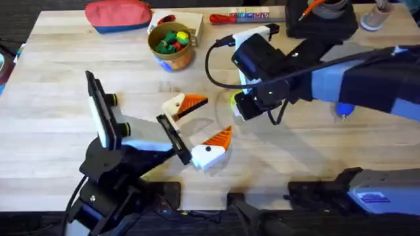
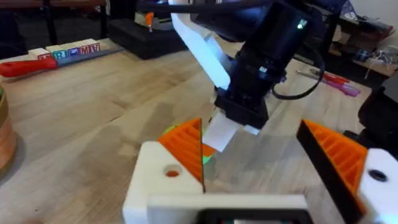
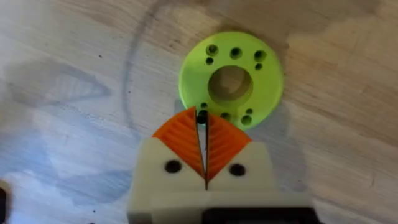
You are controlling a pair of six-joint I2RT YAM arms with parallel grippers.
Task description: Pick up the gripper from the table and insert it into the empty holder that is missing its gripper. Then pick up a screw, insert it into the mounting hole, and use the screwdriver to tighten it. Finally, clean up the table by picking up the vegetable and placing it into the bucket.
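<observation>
At frame center, the right gripper (image 3: 202, 127) is shut on nothing over a green disc (image 3: 231, 79), while the left gripper (image 1: 207, 121) gapes wide, empty, on the tabletop (image 1: 65, 72).

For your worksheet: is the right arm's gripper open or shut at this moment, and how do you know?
Shut. In the right wrist view the right gripper's two orange pads meet, with nothing between them, above a green disc.

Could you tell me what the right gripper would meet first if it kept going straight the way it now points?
The right gripper, fingers shut on nothing, points down at the green disc. It would likely meet the disc's near rim first, then the table; depth is unclear.
</observation>
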